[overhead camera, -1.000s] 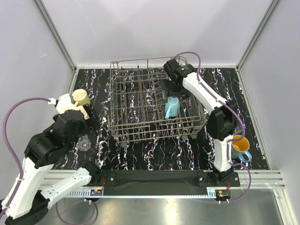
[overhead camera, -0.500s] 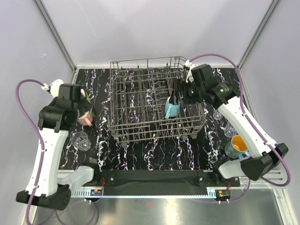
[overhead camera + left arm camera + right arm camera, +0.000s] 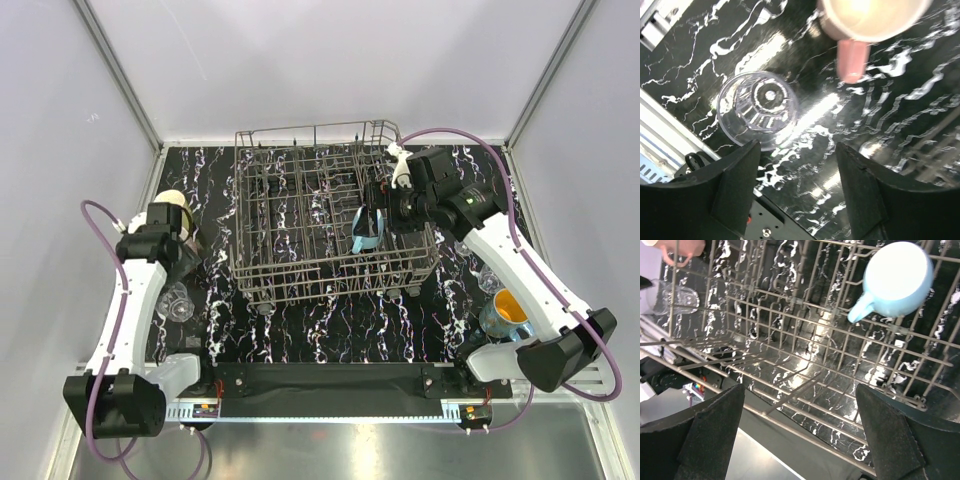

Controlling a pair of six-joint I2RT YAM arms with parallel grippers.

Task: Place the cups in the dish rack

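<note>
at the near right of the black marbled table (image 3: 330, 325) a teal-blue mug (image 3: 508, 312) with an orange inside stands upright, outside the dish rack. at the near left a clear glass (image 3: 757, 110) stands on the table close to the left gripper (image 3: 797, 185), whose jaws are spread wide with nothing between them. a pink mug (image 3: 867, 17) stands just past the glass, mouth up, and a yellow mug (image 3: 172, 203) sits further back by the left wall. the dish rack (image 3: 300, 272) fills the middle of the table, and a light blue mug (image 3: 897, 279) rests among the tines in its right part. the right gripper (image 3: 800, 440) hovers over the rack, fingers parted and empty.
</note>
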